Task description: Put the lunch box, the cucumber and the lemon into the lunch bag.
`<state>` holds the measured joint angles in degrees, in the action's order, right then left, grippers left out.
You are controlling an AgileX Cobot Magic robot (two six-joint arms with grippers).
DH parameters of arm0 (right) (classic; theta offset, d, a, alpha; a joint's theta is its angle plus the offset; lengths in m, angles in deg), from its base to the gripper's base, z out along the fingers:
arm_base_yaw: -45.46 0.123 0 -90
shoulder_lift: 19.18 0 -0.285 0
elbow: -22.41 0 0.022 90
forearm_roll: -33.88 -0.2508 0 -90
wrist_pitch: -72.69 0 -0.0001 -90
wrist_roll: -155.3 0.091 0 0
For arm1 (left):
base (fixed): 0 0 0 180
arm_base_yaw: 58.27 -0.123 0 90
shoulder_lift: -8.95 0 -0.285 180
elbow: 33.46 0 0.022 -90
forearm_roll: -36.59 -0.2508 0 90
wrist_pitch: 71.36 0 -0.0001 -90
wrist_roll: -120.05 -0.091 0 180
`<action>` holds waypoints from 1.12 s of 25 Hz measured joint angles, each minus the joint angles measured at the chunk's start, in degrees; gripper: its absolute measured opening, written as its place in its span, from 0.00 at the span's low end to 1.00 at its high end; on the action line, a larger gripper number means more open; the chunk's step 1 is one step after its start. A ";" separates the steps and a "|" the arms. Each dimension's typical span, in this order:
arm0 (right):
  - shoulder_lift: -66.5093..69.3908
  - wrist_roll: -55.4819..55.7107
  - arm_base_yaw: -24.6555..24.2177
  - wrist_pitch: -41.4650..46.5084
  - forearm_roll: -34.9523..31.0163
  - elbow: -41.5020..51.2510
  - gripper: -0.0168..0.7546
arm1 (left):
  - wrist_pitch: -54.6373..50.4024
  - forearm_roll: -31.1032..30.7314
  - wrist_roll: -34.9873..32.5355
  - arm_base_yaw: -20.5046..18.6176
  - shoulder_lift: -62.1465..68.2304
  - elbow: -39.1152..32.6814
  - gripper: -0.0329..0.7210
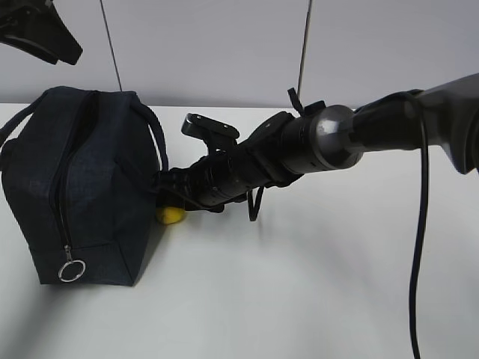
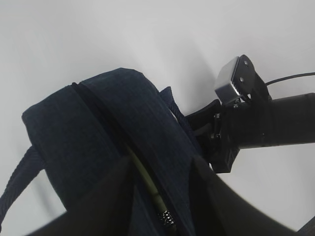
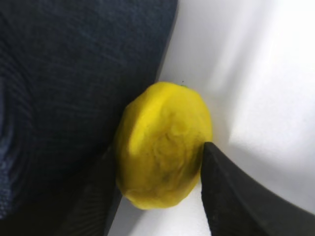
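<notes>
In the exterior view the white tabletop point(image 1: 299, 299) lies nearest, bare across the front. On it, toward 9 o'clock, stands the lunch bag point(image 1: 75, 187), dark navy and upright, its zipper running down the near end to a metal ring pull point(image 1: 72, 270) at the lower corner. One loop handle point(image 1: 153, 134) arches over the bag's right side. Just beside the bag's right wall, touching the tabletop, sits the lemon point(image 1: 171, 215), small and yellow, mostly covered by the black arm that reaches in from 3 o'clock.

The right wrist view shows that lemon point(image 3: 162, 147) close up, pressed against the navy fabric at 9 o'clock. The right tool point(image 3: 155, 172) stands partly open with its two dark fingers point(image 3: 231, 196) on either side of the fruit; the finger at 3 o'clock touches the lemon's skin, the other lies between the fruit and the bag, but the tool has not yet closed on the lemon, which rests low by the bag.

The left wrist view looks down on the top of the bag point(image 2: 113, 132), its zipper parted a little, with the right arm's wrist camera point(image 2: 236, 81) beyond at 2 o'clock. Dark blurred fingers of the left tool point(image 2: 162, 196) frame the bag's top at 6 o'clock, moderately apart; they hang above the fabric, not gripping it
</notes>
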<state>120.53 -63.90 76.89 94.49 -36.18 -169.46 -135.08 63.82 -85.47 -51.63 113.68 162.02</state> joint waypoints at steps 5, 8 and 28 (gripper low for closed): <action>0.05 -0.08 0.00 -0.34 -0.13 0.00 0.56 | -0.08 0.00 0.00 0.00 0.00 0.00 0.39; 0.05 -0.08 0.00 -0.54 -0.13 -0.04 0.51 | -0.08 0.00 -0.02 0.00 0.00 0.00 0.38; 0.05 -0.08 0.00 1.36 -0.53 -0.26 0.02 | -0.21 0.00 -0.12 0.00 0.00 0.00 0.38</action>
<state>120.57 -63.98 76.89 95.86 -36.71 -169.72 -135.30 63.82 -85.59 -51.63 113.68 162.02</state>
